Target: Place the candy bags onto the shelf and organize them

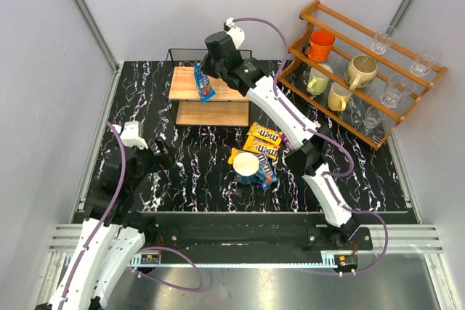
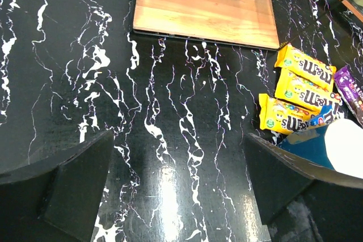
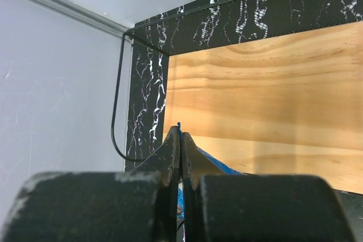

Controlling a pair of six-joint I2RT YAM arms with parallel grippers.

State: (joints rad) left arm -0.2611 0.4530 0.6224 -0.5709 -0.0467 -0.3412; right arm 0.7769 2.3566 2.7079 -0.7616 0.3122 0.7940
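Note:
My right gripper (image 1: pixel 205 72) is shut on a blue candy bag (image 1: pixel 204 83) and holds it over the top board of the small wooden shelf (image 1: pixel 187 83); in the right wrist view the bag's blue edge (image 3: pixel 215 164) shows between the closed fingers (image 3: pixel 170 151) above the board (image 3: pixel 266 89). Three yellow bags (image 1: pixel 260 141) lie on the table by a blue mug (image 1: pixel 247 167), with a purple bag (image 1: pixel 266 172) and another blue bag (image 2: pixel 323 115) next to it. My left gripper (image 2: pixel 178 185) is open and empty over the bare table, left of the yellow bags (image 2: pixel 295 97).
A reddish-brown slatted rack (image 1: pixel 363 70) with mugs and glasses stands at the back right. White walls with metal rails close in the black marbled table (image 1: pixel 182 179) on three sides. The shelf's lower board (image 2: pixel 204 7) lies ahead of my left gripper.

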